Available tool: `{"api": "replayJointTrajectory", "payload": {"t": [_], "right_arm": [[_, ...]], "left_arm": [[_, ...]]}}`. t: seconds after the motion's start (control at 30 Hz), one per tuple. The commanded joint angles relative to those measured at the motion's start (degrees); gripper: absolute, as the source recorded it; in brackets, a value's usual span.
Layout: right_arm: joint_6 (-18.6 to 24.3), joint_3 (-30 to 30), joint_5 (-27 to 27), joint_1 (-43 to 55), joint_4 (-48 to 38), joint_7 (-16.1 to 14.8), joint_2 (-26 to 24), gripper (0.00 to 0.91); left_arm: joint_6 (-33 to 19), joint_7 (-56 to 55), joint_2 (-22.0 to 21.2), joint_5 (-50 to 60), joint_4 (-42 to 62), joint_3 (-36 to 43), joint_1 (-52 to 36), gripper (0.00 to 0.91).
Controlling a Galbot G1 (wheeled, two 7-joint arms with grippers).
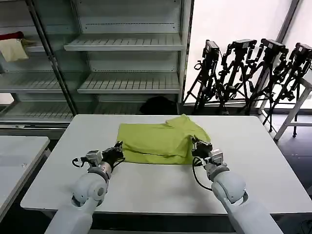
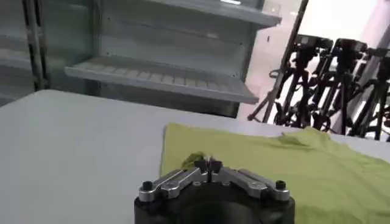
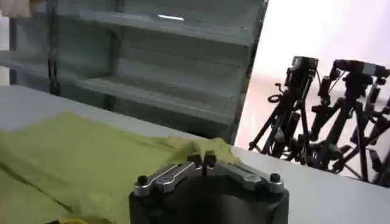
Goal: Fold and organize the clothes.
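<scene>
The clothes are one lime-green T-shirt [image 1: 156, 139], partly folded and lying in the middle of the white table [image 1: 161, 187], with a sleeve bunched at its far right. My left gripper [image 1: 118, 149] sits at the shirt's near left corner. In the left wrist view the left gripper [image 2: 208, 163] is shut, with a small tuft of the T-shirt [image 2: 292, 164] pinched at its tips. At the near right corner, my right gripper [image 1: 195, 145] holds the shirt up off the table. In the right wrist view the right gripper [image 3: 202, 159] is shut, with the T-shirt [image 3: 79, 152] puckered around its tips.
Metal shelves [image 1: 126, 44] stand behind the table, holding a red cloth [image 1: 12, 36] and a pale yellow cloth [image 1: 13, 49] at upper left. Several black tripods [image 1: 248, 73] line the right wall. A second table [image 1: 14, 156] adjoins on the left. Bare tabletop lies in front of the shirt.
</scene>
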Motion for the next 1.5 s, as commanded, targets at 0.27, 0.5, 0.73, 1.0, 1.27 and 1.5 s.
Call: {"api": "replayJointTrajectory", "payload": {"t": [0.27,0.5,0.73,1.0,1.27,1.5], "right_arm": [[1.55,-0.85,-2.8,1.95,-4.06,0.84,1.05,0.907],[2.39,-0.82,-3.7,3.05,-5.02,2.48,1.68,0.907],[3.04,0.14,-3.61,3.62,-3.02,3.09,1.24,0.907],[-2.45,6.41,4.26,-11.14,11.29,3.98,-5.46,0.907],[-3.41,12.54,11.36,-25.8,19.35,6.17,-8.51,0.907],[-2.63,14.62,14.37,-27.16,17.79,7.64,-6.91,0.907]], "left_arm": [[-0.17,0.2,-0.46,1.31,3.94,0.33,-1.9,0.524],[-0.16,0.42,-0.03,1.89,3.43,0.57,-2.46,0.907],[0.14,0.32,1.36,1.93,-1.08,-0.05,-1.01,0.907],[2.84,3.38,5.84,0.3,-9.32,-3.01,8.6,0.907],[2.91,5.78,7.67,0.28,-11.91,-5.5,14.22,0.907],[2.92,6.1,7.71,0.17,-11.05,-6.07,13.84,0.907]]}}
